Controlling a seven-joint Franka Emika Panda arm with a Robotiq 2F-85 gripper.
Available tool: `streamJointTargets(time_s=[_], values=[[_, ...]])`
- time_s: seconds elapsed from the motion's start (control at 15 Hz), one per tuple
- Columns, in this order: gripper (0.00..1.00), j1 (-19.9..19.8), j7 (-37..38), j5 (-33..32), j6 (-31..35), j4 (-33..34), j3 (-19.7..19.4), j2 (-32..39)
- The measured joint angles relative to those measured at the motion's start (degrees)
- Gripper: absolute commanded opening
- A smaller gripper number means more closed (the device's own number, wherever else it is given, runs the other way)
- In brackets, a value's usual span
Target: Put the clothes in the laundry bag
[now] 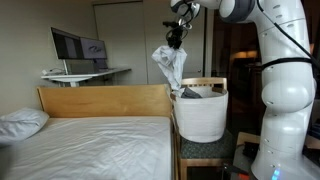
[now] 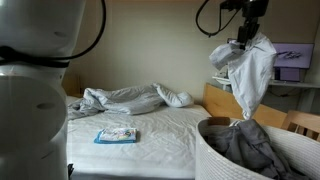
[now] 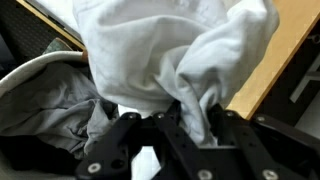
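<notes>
Gripper (image 1: 176, 42) clenched on white garment (image 1: 170, 66); hangs right below, abv laundry bag (image 1: 200, 122).

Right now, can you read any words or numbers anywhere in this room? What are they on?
No text can be read in any view.
The blue and white packet on the bed: any print is too blurred to read.
The monitor: whatever is on its screen is too small to read.
The white garment and the laundry bag: plain, no label shows.
</notes>
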Motion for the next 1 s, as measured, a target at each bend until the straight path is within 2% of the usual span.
streamJointTargets(time_s=[0.2,0.53,1.0], values=[[0.11,-0.2,-1.7,-0.1,-0.1,-1.1,-0.4,0.0],[0.11,-3.0,-10.6,-0.1,-0.8,-4.6,-3.3,-0.8],[0.11,-6.4,-21.8,-4.9,-13.2,-8.7,-7.3,-2.1]])
